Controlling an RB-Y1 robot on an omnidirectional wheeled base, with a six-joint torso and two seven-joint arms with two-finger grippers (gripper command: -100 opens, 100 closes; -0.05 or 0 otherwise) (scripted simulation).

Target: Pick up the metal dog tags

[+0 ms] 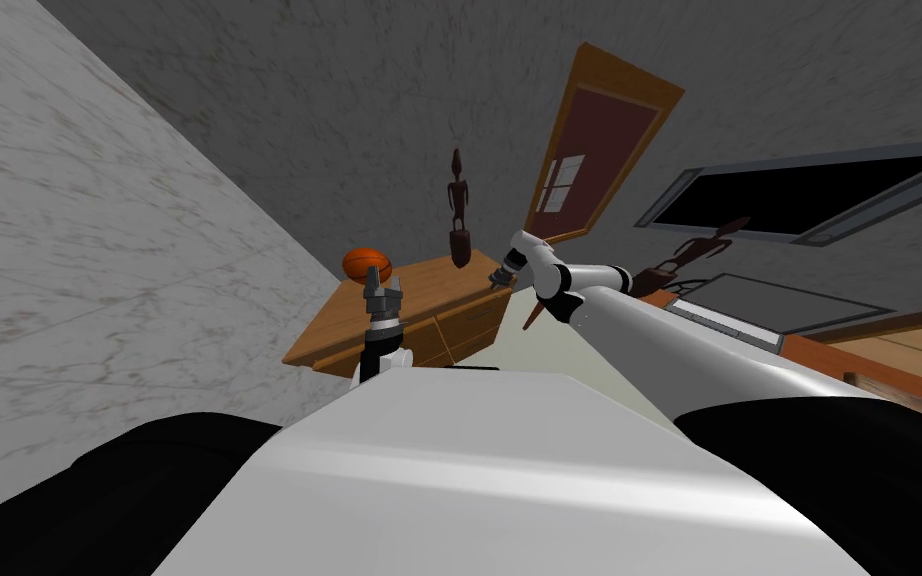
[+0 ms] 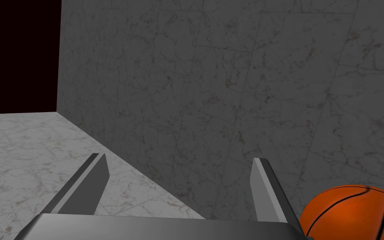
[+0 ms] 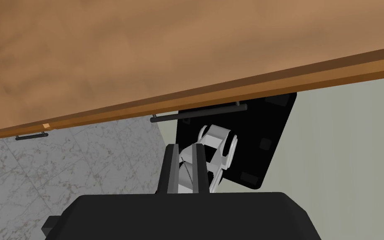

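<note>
Right wrist view, R claw (image 3: 185, 147) pinched on dog-tag chain (image 3: 185, 173), arm stretched fwd over dresser (image 3: 145, 50) edge, L claw (image 2: 178, 157) open.

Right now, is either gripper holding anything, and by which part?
The right gripper is shut on the dog tags, a pale piece and chain pinched between its blades; whether tag or chain, cannot tell. The left gripper is open and empty.
</note>
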